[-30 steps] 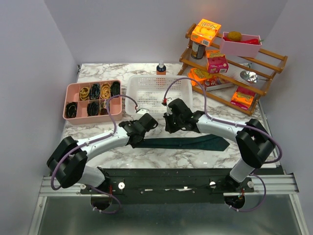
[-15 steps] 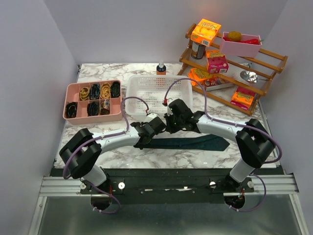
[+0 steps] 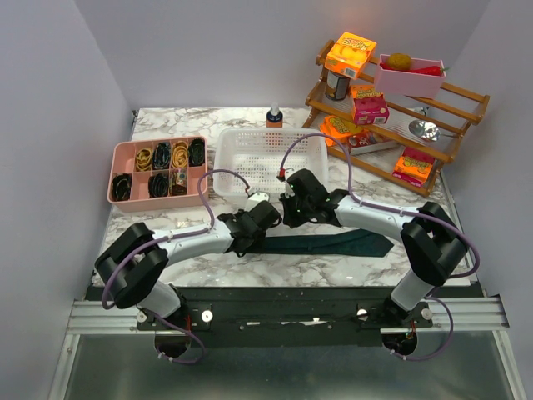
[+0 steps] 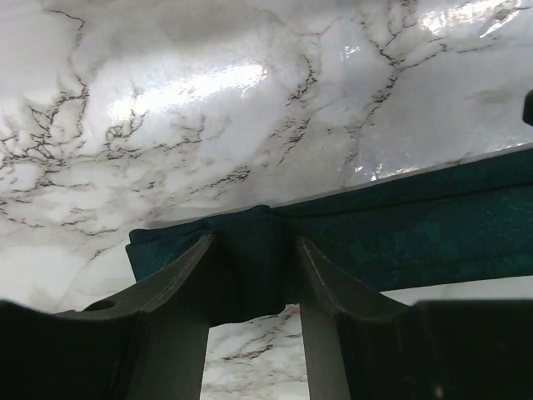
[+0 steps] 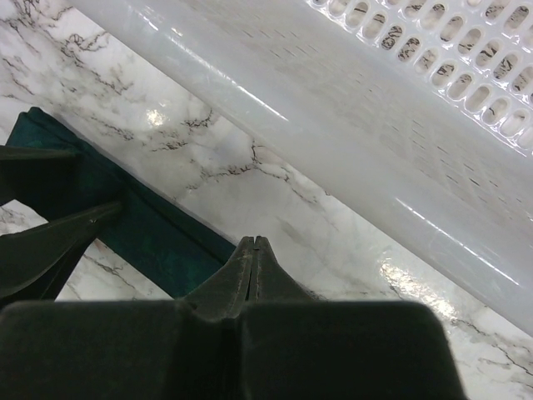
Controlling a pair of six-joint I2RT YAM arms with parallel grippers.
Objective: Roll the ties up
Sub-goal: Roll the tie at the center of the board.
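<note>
Tie [image 3: 333,243]: flat on table [image 3: 158,125], before basket [image 3: 268,133], narrow end left.
L gripper [image 4: 254,275]: arm low, reaching to centre; fingers apart astride narrow end.
R gripper [image 5: 256,250]: arm reaching in; fingers together, empty, beside tie.

End of tie [image 3: 333,244] under left tool [image 3: 246,238]

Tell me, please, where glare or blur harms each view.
Left wrist view: white glare streaks on the marble table, the tie sharp, the left hand dark and soft near the lens. Right wrist view: shine along the white basket wall, the right hand blurred. Top view: even light, nothing blurred, only mild sheen on the table.
</note>
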